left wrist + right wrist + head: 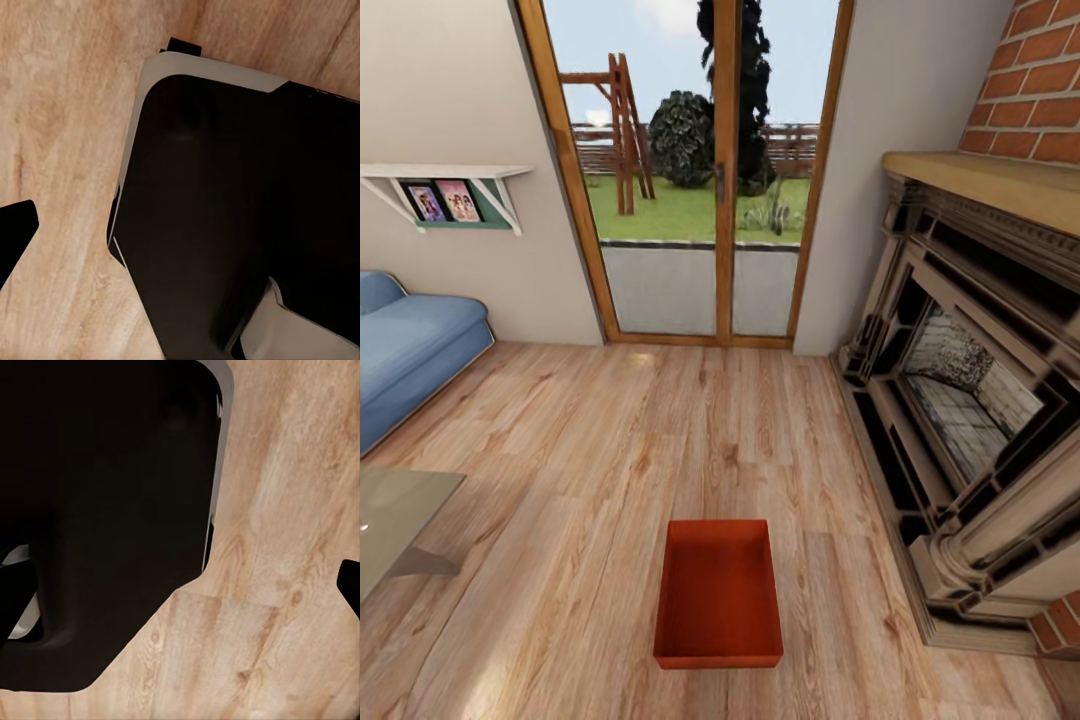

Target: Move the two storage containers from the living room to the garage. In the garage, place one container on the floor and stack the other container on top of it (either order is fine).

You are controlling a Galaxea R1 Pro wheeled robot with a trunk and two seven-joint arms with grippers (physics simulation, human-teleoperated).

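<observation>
Head view: 1 storage container (718, 595) on living room wood floor (560, 450) | step: approach, pre-grasp | next: reach down to rim | gripper openings: cannot tell

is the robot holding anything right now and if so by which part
Nothing appears held. The orange-red storage container sits alone on the wood plank floor, no gripper near it. The wrist views show floor and dark robot body, nothing gripped.

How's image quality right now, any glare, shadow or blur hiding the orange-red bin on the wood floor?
Head view: evenly lit and sharp; the orange-red open-top bin reads clearly on the light wood plank floor, its interior slightly shaded. Both wrist views: dark robot body blocks much; floor grain looks soft.
</observation>
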